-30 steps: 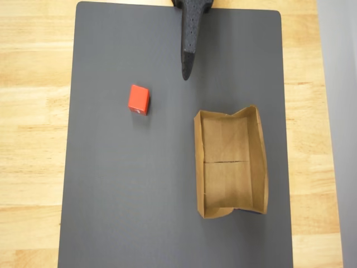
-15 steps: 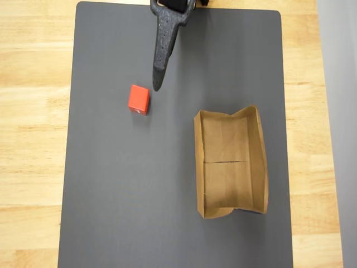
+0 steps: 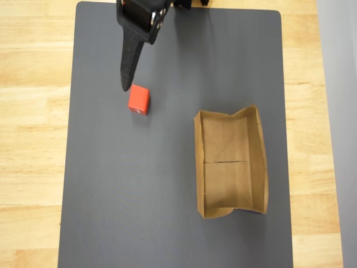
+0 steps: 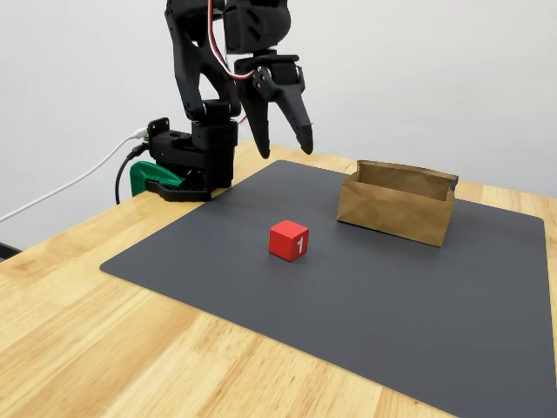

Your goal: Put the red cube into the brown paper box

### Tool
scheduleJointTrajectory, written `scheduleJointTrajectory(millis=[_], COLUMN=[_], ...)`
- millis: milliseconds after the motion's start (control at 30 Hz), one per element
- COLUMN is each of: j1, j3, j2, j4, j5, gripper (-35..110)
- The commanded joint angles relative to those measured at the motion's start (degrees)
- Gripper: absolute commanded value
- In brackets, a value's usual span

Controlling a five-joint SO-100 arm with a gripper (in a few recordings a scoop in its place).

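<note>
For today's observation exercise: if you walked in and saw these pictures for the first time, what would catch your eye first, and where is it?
The red cube stands out most, bright against the dark grey mat, near its middle in the fixed view. Above and behind it hangs the black end effector, open and well clear of the mat. To the right in that view sits the brown paper box, empty in the overhead view.
</note>
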Motion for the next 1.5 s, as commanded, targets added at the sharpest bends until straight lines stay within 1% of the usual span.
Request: scheduleJointTrajectory(millis=[0,100,300,433,767,1000,1333,1400,1467], j1=[1.1,1.4,3.2,4.1,4.3,4.5,3.9,3.7,3.4], j3=[-3.0,-4.3,-4.9,-6.0,-6.7,-8.5,-9.1,-9.2,-9.5], j2=[-5.1,-9.3,-14.0,-17.4,-24.1,-28.4,-30.7,-31.6,-32.3], j4=[0.3,-0.8,-5.0,-7.0,-7.7,-9.3,-11.3,-12.3,-12.9], j5=[-1.8,-2.4,-7.6,-10.5,-17.1,-19.4,-20.0,-20.5,-20.7], gripper=[41,41,41,38,38,35,35,32,32])
